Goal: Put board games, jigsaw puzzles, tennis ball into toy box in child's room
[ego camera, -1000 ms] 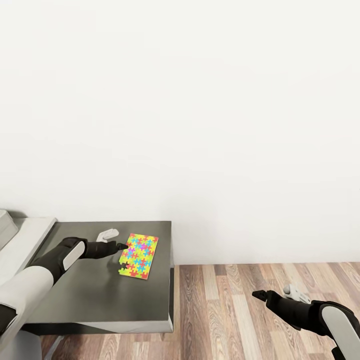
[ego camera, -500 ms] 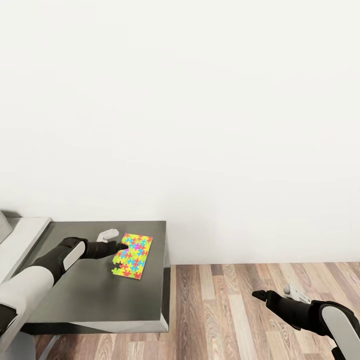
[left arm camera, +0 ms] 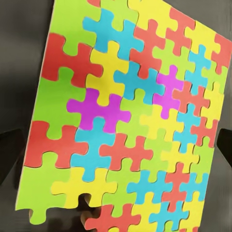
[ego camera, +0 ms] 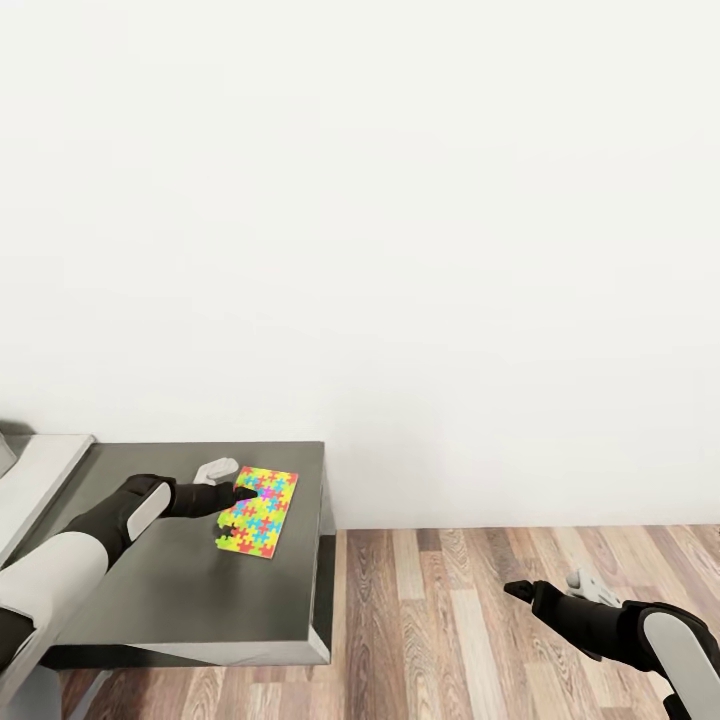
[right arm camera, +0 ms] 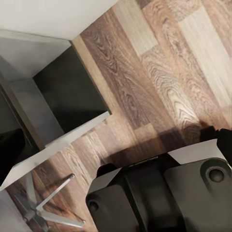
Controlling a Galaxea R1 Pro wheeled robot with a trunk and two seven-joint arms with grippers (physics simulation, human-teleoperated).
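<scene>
One jigsaw puzzle [ego camera: 257, 512] of yellow, green, red, blue and pink pieces, flat on top of the dark grey cabinet [ego camera: 180, 600], near its far right corner. Ragged along its left edge, tabs and notches standing open there. In the left wrist view [left arm camera: 130, 121] seen close and slanted, running past the picture's borders on several sides.

Left end effector [ego camera: 228, 481] at the puzzle's left edge, fingers apart: one white finger [ego camera: 215, 468] off to the side over bare cabinet top, one black fingertip [ego camera: 241, 492] overlapping the puzzle near its far-left corner. Hard to tell whether touching the puzzle or just above it. Dim dark shapes at two opposite borders of the wrist picture, too blurred and cut off to name with confidence.

Left of the cabinet, a strip of pale desk [ego camera: 40, 470], cut off by the frame. Behind everything, a plain white wall [ego camera: 400, 250].

Right end effector [ego camera: 550, 584] well apart from the puzzle, low over the wood plank floor [ego camera: 450, 620], fingers spread with nothing between them. In the right wrist view, planks [right arm camera: 159, 72], a corner of the cabinet [right arm camera: 67, 92], and a dark bulk of the robot's own body [right arm camera: 169, 193] covering part of the floor.
</scene>
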